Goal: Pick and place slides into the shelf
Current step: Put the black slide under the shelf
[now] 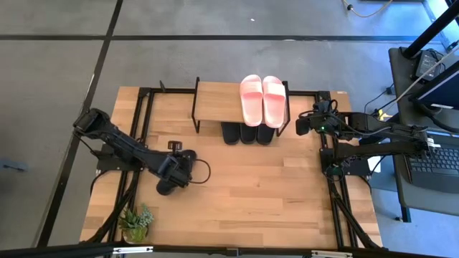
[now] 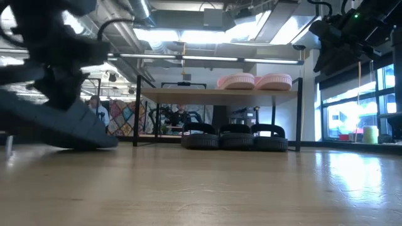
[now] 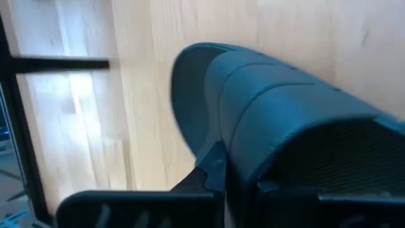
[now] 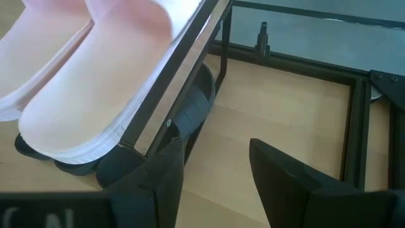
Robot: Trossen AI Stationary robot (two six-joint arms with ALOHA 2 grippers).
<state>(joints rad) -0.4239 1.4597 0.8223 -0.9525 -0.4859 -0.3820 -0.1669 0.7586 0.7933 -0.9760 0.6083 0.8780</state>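
Observation:
The shelf (image 1: pixel 219 100) stands at the table's far edge, with the pale pink pair (image 1: pixel 262 99) on the right half of its top board. Three black slides (image 1: pixel 247 133) sit side by side on the table under it, also seen as black slides (image 2: pixel 235 136) in the low view. A fourth black slide (image 1: pixel 165 188) lies at the table's left near side, under my left gripper (image 1: pixel 178 166), which is shut on it. My right gripper (image 4: pixel 215 183) hovers open just right of the shelf, touching nothing. My left gripper has the black slide by its wide strap (image 3: pixel 285 120), coming from above. One finger (image 3: pixel 214 170) shows at the strap's side edge by the footbed; the strap hides the other. In the low view the slide (image 2: pixel 69 125) is tilted; whether its low end touches the table I cannot tell.
A small potted plant (image 1: pixel 136 222) stands at the near left corner. Black frame bars (image 1: pixel 147 107) run along the table's left and right sides. The left half of the shelf's top board is bare. A laptop (image 1: pixel 437 165) sits beyond the right edge.

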